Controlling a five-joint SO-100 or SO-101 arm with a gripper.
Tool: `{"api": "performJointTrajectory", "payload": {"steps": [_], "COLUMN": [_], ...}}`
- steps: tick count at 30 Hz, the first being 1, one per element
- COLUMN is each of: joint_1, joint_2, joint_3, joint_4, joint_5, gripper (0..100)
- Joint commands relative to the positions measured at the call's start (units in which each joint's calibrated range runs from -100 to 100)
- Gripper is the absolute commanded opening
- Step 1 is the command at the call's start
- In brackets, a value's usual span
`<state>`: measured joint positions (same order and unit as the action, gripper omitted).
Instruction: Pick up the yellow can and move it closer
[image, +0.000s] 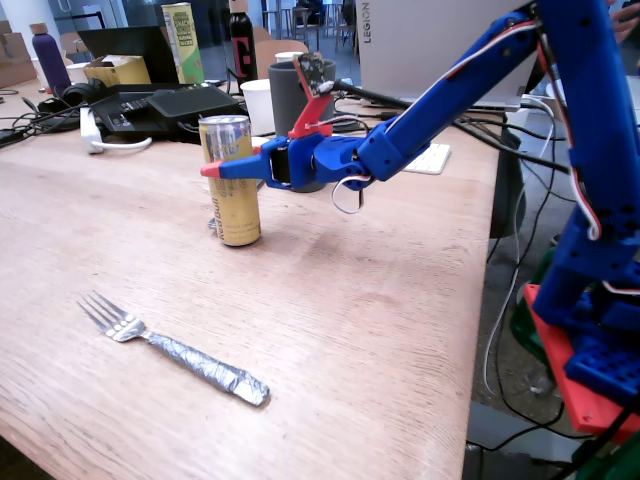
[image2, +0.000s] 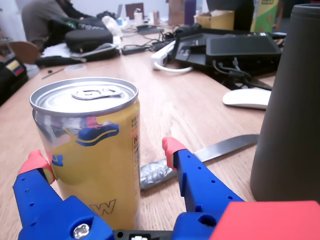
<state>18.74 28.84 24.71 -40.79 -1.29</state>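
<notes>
The yellow can (image: 235, 205) stands upright on the wooden table (image: 350, 300), gold-yellow with a silver top and blue markings. In the wrist view the yellow can (image2: 92, 150) fills the lower left. My blue gripper (image2: 103, 154) with red fingertips (image2: 171, 146) straddles it. The left finger sits at the can's side, while the right finger stands apart from it with a clear gap. In the fixed view the gripper (image: 225, 165) reaches in from the right at the can's upper half. It is open.
A foil-handled fork (image: 170, 352) lies near the front left. A foil-handled knife (image2: 200, 157) lies behind the can, and a dark grey cup (image2: 290, 100) stands close on the right. A white mouse (image2: 247, 97), a carton (image: 182, 40), a paper cup (image: 258, 105) and electronics crowd the back.
</notes>
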Motion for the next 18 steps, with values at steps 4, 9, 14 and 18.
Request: {"api": "performJointTrajectory", "payload": {"steps": [4, 9, 14, 18], "joint_1": [-3.2, -4.5, -7.4, -8.4], "joint_2": [-2.0, -2.0, 0.4, 1.4], "joint_3": [0.8, 0.5, -4.8, -7.0], "joint_4": [0.1, -0.6, 0.1, 0.1], "joint_5": [0.1, 0.2, 0.2, 0.2], "gripper": [47, 47, 47, 47]}}
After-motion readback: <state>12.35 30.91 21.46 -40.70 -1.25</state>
